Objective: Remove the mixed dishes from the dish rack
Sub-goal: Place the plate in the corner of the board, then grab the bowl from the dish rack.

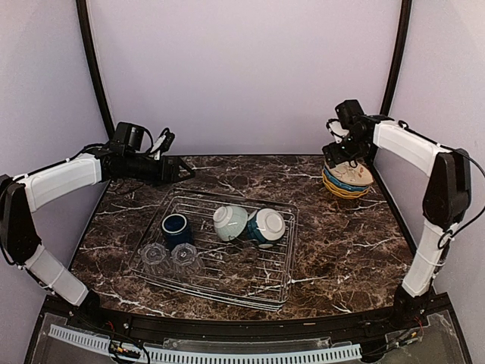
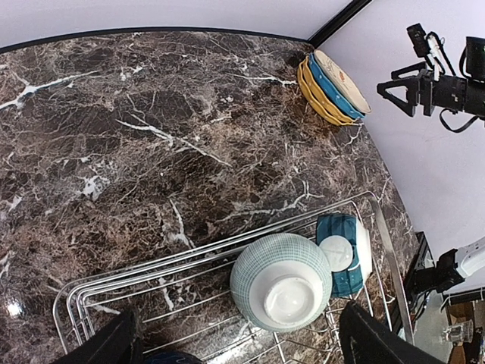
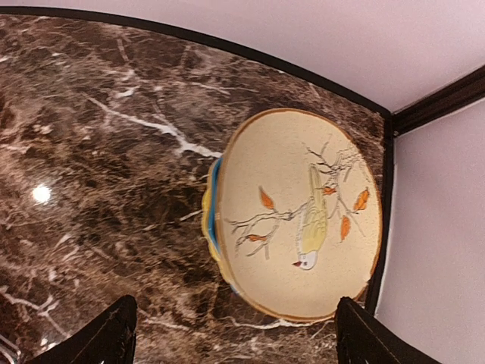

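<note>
The silver wire dish rack (image 1: 250,290) lies mid-table. In it are a dark blue mug (image 1: 176,227), two clear glasses (image 1: 154,254) (image 1: 184,256) upside down, a pale checked bowl (image 1: 229,221) and a teal bowl (image 1: 265,226) on their sides. A stack of plates (image 1: 347,180) sits on the table at the far right: a cream bird-painted plate (image 3: 303,212) on top, a blue edge (image 3: 214,189) under it, yellow lowest. My right gripper (image 1: 339,152) hovers open and empty above the stack. My left gripper (image 1: 186,171) is open and empty, behind the rack's far left; its view shows the pale bowl (image 2: 280,282) below.
The table is dark brown marble (image 1: 333,243) with a black raised edge and pale walls behind and at both sides. The plate stack sits close to the right wall's black post (image 3: 390,197). The rack's far rim (image 2: 227,254) runs across the left wrist view.
</note>
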You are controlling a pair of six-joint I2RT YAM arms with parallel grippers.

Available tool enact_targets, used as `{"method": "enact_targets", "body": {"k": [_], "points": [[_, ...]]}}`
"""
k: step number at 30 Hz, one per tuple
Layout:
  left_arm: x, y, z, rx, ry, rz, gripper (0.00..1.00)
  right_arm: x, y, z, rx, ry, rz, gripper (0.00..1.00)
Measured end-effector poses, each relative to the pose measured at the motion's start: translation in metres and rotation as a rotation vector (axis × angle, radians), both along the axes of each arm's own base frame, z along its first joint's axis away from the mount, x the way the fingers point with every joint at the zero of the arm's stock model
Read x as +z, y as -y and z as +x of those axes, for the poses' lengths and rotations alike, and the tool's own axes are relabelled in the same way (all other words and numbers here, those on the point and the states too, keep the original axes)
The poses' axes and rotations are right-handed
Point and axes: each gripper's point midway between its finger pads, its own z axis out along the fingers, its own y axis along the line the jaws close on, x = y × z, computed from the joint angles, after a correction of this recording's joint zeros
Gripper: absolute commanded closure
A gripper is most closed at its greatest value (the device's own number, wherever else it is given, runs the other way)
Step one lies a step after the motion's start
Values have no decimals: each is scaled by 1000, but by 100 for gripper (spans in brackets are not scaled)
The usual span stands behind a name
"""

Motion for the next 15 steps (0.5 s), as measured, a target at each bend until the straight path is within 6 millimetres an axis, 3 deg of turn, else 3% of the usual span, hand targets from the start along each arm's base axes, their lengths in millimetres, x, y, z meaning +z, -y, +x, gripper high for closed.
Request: {"method": "enact_targets", "body": {"k": [4,15], "points": [[0,1,-1,-4,-4,-6,11,9,-36,-26,81,3,98,10],[1,2,-2,-9,-8,-13,12,7,-156,-108,345,-92,443,8]]}}
